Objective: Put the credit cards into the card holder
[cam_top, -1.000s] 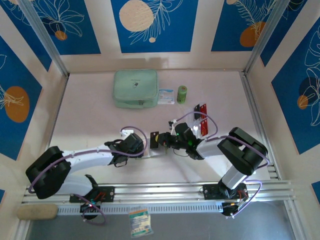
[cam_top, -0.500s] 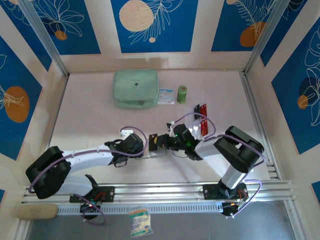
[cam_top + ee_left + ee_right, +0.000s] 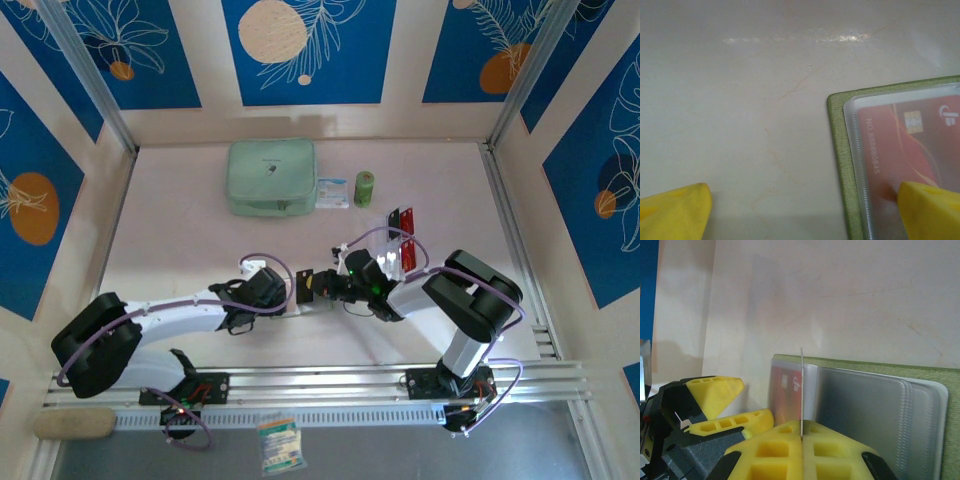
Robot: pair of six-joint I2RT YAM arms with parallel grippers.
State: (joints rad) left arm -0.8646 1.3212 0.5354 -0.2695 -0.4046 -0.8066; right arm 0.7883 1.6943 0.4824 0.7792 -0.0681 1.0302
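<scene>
One green card holder (image 3: 839,150) lies open at the right of the left wrist view, with one red card (image 3: 910,145) inside its clear sleeve. The left gripper (image 3: 802,212) is spread wide. The right gripper (image 3: 801,432), at the bottom middle, pinches one thin card (image 3: 801,390) edge-on.

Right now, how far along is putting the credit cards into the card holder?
Done: one red plastic card sits in a clear sleeve of the open olive-green folding wallet. In hand: the shut right hand holds a thin card edge-on over the sleeves; the open left hand straddles the wallet's edge. Left: red and dark cards farther back.
</scene>
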